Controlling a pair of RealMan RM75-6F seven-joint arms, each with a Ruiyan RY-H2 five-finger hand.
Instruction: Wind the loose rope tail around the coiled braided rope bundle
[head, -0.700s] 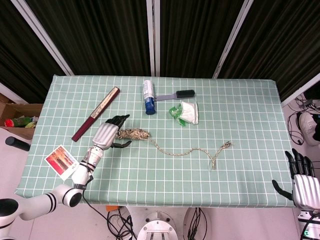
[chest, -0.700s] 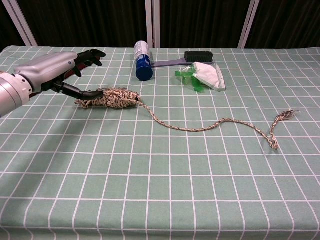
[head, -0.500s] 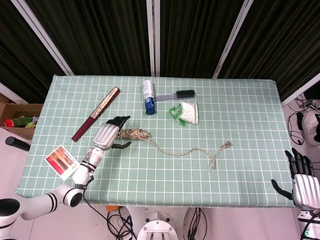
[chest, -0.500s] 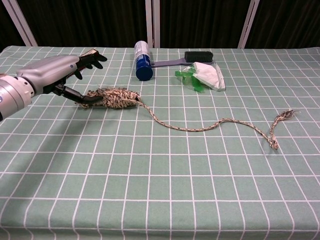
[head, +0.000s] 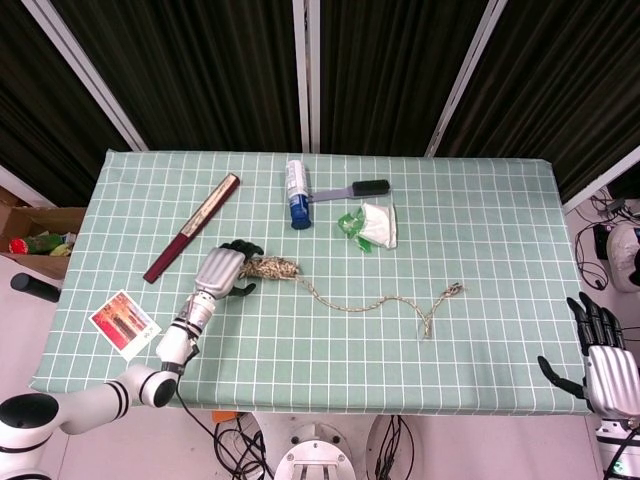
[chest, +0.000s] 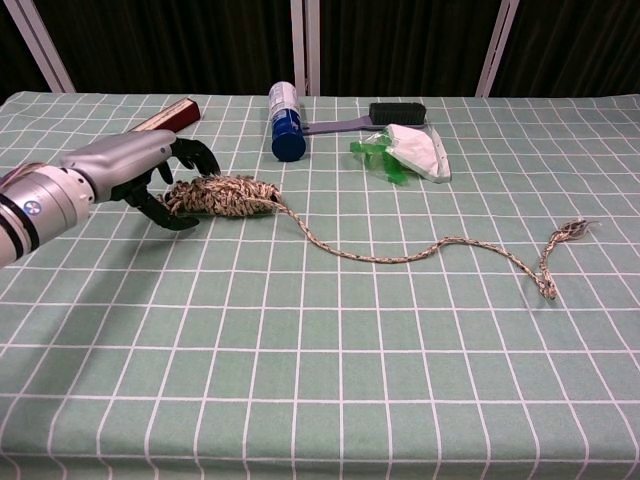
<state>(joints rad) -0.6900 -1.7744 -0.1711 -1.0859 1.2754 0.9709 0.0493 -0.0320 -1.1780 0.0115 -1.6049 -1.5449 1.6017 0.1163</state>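
The coiled braided rope bundle (head: 274, 268) (chest: 228, 195) lies left of the table's middle. Its loose tail (head: 380, 303) (chest: 420, 250) snakes rightwards across the cloth to a frayed end (head: 455, 290) (chest: 570, 232). My left hand (head: 222, 272) (chest: 140, 170) is open around the bundle's left end, with fingers on the far side and the thumb on the near side. My right hand (head: 603, 365) hangs off the table's right front corner with its fingers apart and nothing in it; only the head view shows it.
Behind the bundle lie a blue-capped spray can (head: 297, 193) (chest: 285, 122), a dark brush (head: 355, 189) (chest: 385, 115) and a white-and-green bag (head: 375, 224) (chest: 415, 150). A long red box (head: 192, 228) lies back left, and a photo card (head: 124, 322) lies at the front left edge.
My left hand's fingers, spread above the bundle's left end before, have come down and partly curled around it. The bundle, the tail and my right hand have stayed put.
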